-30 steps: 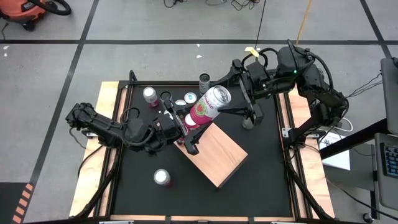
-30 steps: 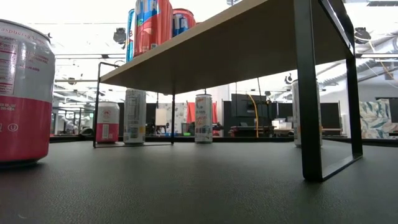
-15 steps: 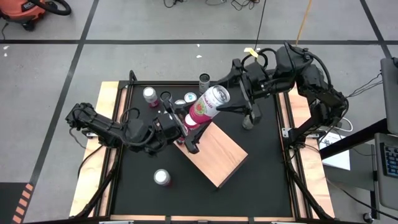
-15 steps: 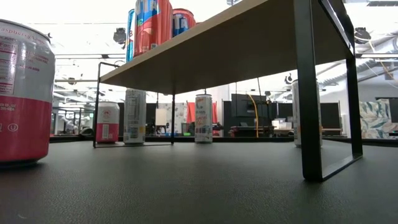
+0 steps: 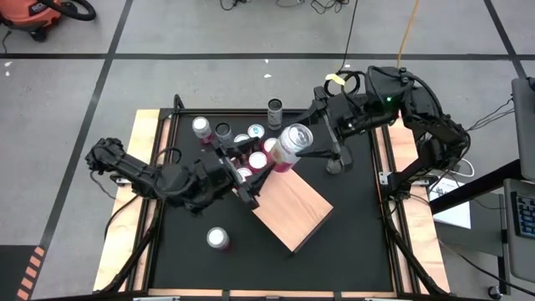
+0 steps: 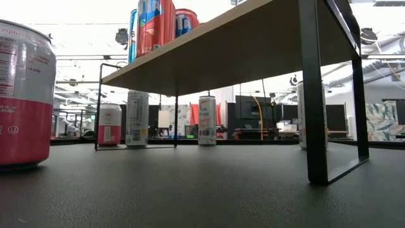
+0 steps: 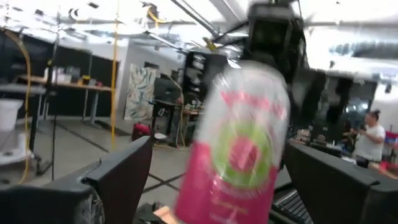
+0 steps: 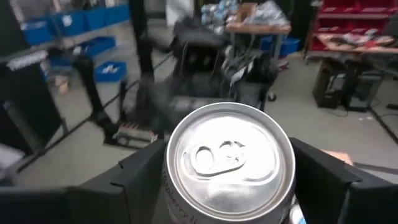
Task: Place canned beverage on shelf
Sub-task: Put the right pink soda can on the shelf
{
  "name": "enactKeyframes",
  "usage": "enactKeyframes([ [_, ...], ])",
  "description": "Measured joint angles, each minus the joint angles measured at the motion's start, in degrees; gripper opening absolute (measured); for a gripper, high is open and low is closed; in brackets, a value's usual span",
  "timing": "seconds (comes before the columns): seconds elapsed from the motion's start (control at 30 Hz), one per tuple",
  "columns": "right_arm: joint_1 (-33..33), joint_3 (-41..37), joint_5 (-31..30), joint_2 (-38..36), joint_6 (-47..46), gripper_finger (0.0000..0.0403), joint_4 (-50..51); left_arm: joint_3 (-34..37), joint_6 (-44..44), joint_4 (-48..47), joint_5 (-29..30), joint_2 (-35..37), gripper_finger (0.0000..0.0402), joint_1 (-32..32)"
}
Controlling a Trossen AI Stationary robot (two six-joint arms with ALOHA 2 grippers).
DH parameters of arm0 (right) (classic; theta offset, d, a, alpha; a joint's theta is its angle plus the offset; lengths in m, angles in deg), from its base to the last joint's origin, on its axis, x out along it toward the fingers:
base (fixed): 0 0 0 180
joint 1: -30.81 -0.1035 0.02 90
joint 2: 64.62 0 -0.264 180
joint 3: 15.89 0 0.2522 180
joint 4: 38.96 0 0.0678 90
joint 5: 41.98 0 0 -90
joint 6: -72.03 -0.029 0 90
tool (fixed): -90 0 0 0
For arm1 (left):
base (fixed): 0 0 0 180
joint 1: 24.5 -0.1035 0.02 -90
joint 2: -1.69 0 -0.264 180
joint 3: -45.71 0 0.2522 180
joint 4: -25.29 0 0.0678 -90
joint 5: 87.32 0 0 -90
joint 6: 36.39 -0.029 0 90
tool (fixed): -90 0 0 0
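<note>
Holding the can (image 5: 287, 147) in our right gripper (image 5: 303, 149), we are carrying it just above the centre of the high view, over the upper-left end of the shelf (image 5: 292, 208). The gripper's fingers are closed on the can's sides, as the right wrist view shows with the silver lid (image 8: 229, 162) sitting between them. The can's long axis is tilting, its lid pointing toward the upper right of the high view, back along our right arm, and its pink base pointing lower left toward the shelf end. Other cans (image 5: 257, 132) are already crowding that end, so we judge the move turns on righting the can over a free patch of wood, which lies lower right of the can along the slab.

Our left gripper (image 5: 247, 185) is waiting left of centre, just beside the shelf's upper-left end, its fingers spread wide and holding nothing; in the left wrist view the can (image 7: 239, 146) is hanging between them, close in front. Of the two, our right arm is the one in charge.
</note>
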Motion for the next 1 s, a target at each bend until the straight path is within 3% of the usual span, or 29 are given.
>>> enactKeyframes([
  [0.2,0.40,0.02,6.38,-0.31,3.90,0.0271,6.34,-0.02,1.95,-2.76,7.17,2.98,0.0366,2.35],
  [0.33,1.45,0.02,10.95,-0.15,6.51,0.0271,9.50,-0.02,6.55,-9.83,10.06,6.13,0.0365,3.76],
  [0.57,3.78,0.02,10.87,0.59,12.81,0.0268,14.74,-0.02,15.80,-21.89,13.79,10.84,0.0365,5.95],
  [1.0,4.49,-6.96,13.84,3.91,10.62,0.0268,14.91,-0.02,16.02,-28.86,15.53,16.18,0.0365,7.24],
])
